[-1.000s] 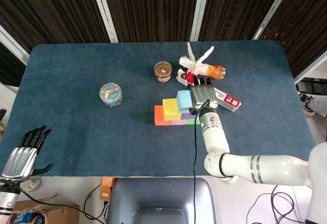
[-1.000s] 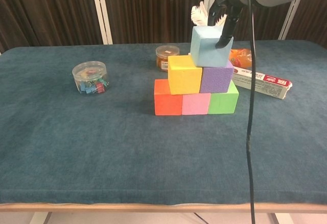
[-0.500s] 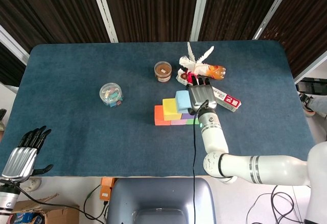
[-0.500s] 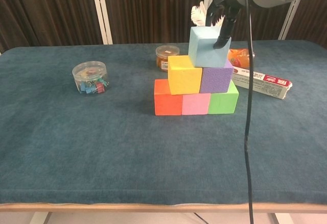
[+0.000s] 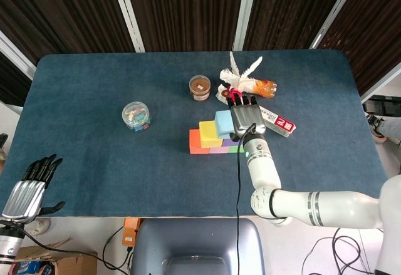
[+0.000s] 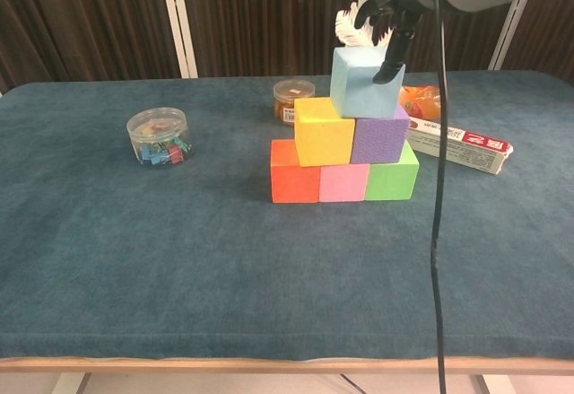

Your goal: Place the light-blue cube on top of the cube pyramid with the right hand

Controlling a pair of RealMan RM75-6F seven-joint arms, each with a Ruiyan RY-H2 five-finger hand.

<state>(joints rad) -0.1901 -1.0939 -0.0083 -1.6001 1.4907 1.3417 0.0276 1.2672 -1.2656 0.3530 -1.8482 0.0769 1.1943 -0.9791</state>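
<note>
The light-blue cube (image 6: pixel 366 82) sits tilted slightly on the top of the pyramid, over the yellow cube (image 6: pixel 324 131) and the purple cube (image 6: pixel 378 139). My right hand (image 6: pixel 390 17) grips it from above and behind, with the thumb down its front right face. Below are the red (image 6: pixel 294 183), pink (image 6: pixel 343 182) and green (image 6: pixel 392 177) cubes. In the head view the right hand (image 5: pixel 245 115) covers the right part of the light-blue cube (image 5: pixel 223 123). My left hand (image 5: pixel 28 187) hangs off the table's near left corner, fingers apart and holding nothing.
A clear tub of clips (image 6: pixel 159 136) stands at the left. A brown jar (image 6: pixel 292 100) is behind the pyramid. A long white box (image 6: pixel 457 145), an orange bottle (image 6: pixel 420 100) and white feathers (image 5: pixel 241 69) lie to the right and behind.
The right hand has shifted the light-blue cube a little to the left, more centred over the yellow and purple cubes. The left hand has not moved.
</note>
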